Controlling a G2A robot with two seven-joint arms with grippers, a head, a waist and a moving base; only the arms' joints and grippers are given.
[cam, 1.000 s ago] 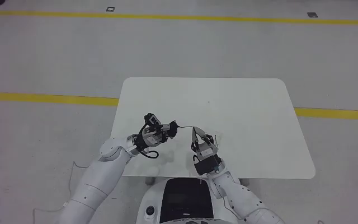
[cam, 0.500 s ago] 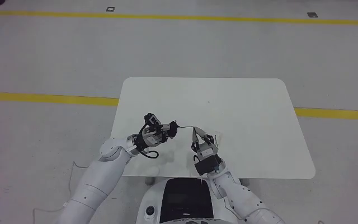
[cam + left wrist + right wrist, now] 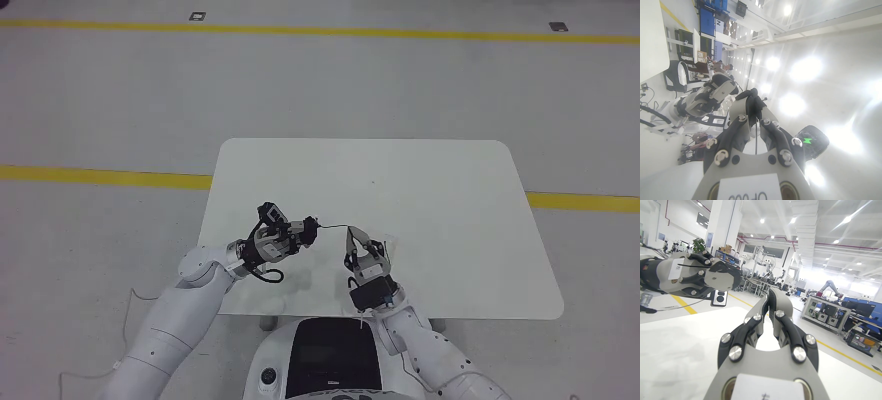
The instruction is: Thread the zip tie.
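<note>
The black zip tie (image 3: 332, 226) hangs in the air above the white table (image 3: 450, 190), stretched between my two grippers. My left gripper (image 3: 308, 229) is shut on one end of it. In the left wrist view the strap (image 3: 756, 136) runs down between the closed fingers of that gripper (image 3: 754, 98). My right gripper (image 3: 351, 233) sits just to the right, where the tie's thin free end meets its fingertips. In the right wrist view its jaws are pressed together (image 3: 769, 294), and the left gripper (image 3: 735, 277) floats close by with the strap (image 3: 691, 266) lying across it.
Both grippers hover over the near-left part of the table, close to its front edge (image 3: 400, 316). Grey floor with yellow lines (image 3: 100, 177) surrounds the table.
The right gripper's fingers, spread apart a second ago, have drawn together at the tie's free end, and the gripper has shifted slightly right. The left arm has kept still.
</note>
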